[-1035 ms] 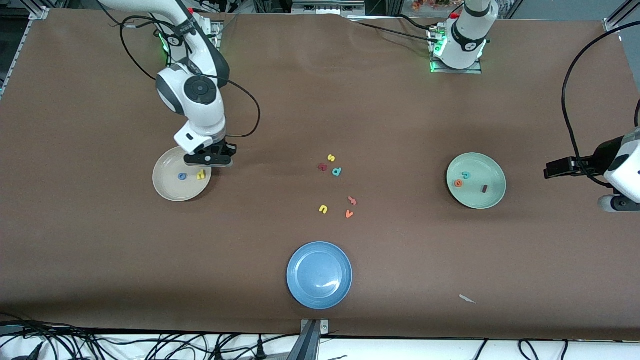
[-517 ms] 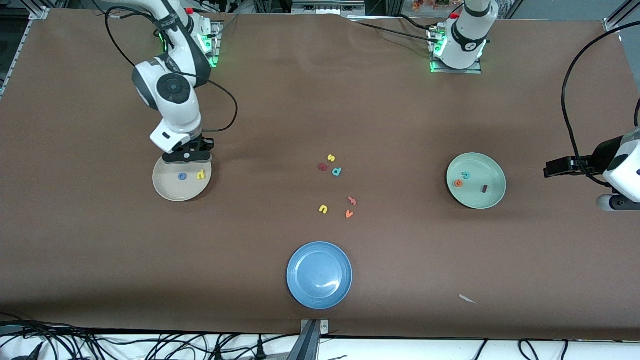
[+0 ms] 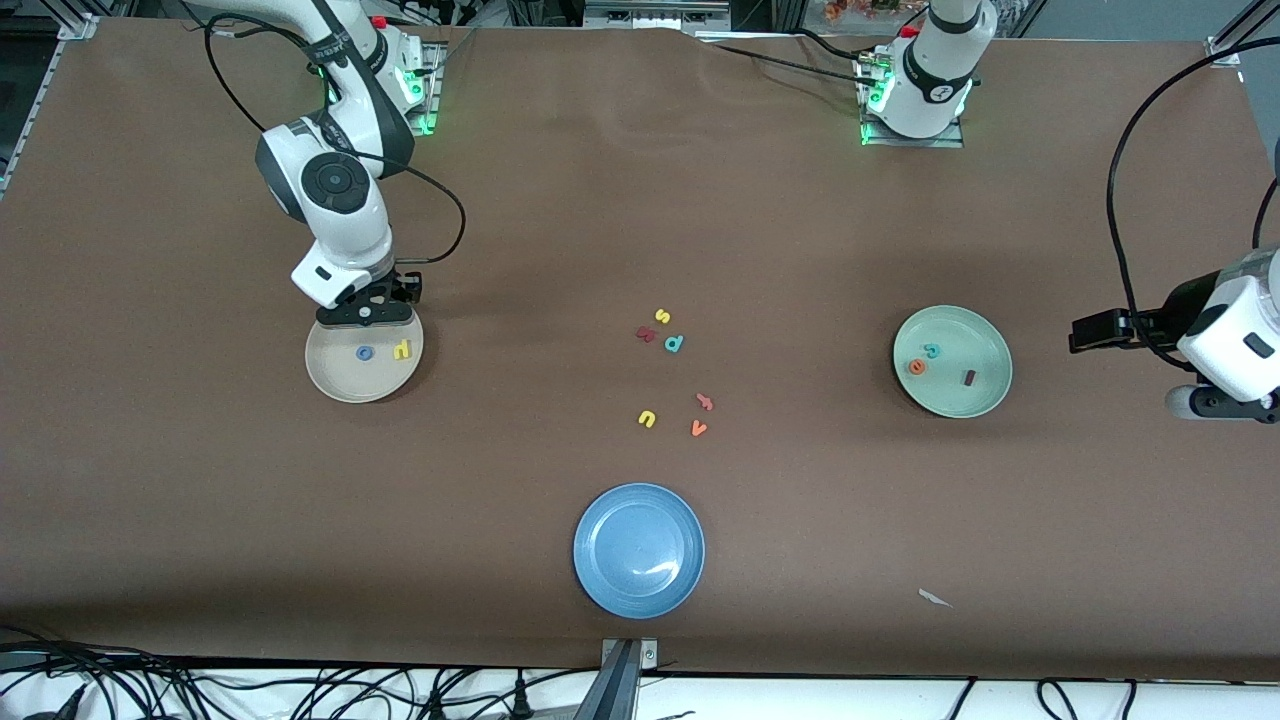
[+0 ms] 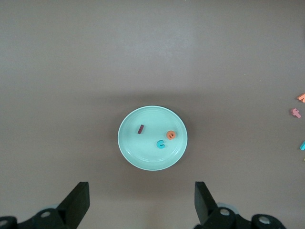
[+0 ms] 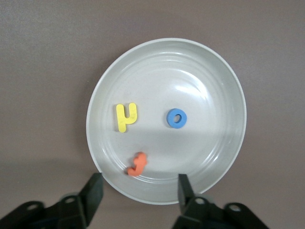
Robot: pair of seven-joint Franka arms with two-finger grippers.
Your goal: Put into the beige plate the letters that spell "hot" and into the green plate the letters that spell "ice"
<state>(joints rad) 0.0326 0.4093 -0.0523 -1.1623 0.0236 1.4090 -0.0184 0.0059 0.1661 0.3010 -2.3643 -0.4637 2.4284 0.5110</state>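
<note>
The beige plate (image 3: pixel 340 390) (image 5: pixel 205 86) holds the yellow h (image 3: pixel 402 349) (image 5: pixel 126 116), the blue o (image 3: pixel 365 352) (image 5: pixel 176 118) and the orange t (image 5: pixel 137 164). In the front view my right gripper hides the t. The right gripper (image 3: pixel 365 315) (image 5: pixel 140 183) hovers open over that plate's rim with nothing between its fingers. The green plate (image 3: pixel 975 400) (image 4: pixel 143 152) holds the dark red i (image 3: pixel 968 377) (image 4: pixel 141 129), the teal c (image 3: pixel 932 350) (image 4: pixel 161 144) and the orange e (image 3: pixel 917 367) (image 4: pixel 170 135). My left gripper (image 3: pixel 1215 405) (image 4: pixel 141 191) waits open and empty beside the green plate.
Loose letters lie mid-table: yellow s (image 3: pixel 662 316), a dark red letter (image 3: pixel 645 334), teal p (image 3: pixel 674 343), yellow u (image 3: pixel 647 419), a pink letter (image 3: pixel 705 402), orange v (image 3: pixel 698 428). A blue plate (image 3: pixel 639 550) sits nearest the front camera. A white scrap (image 3: pixel 935 598) lies beside it.
My right gripper has slid along the beige plate's rim toward the right arm's end of the table and now stands open. The left arm has shifted slightly toward the green plate.
</note>
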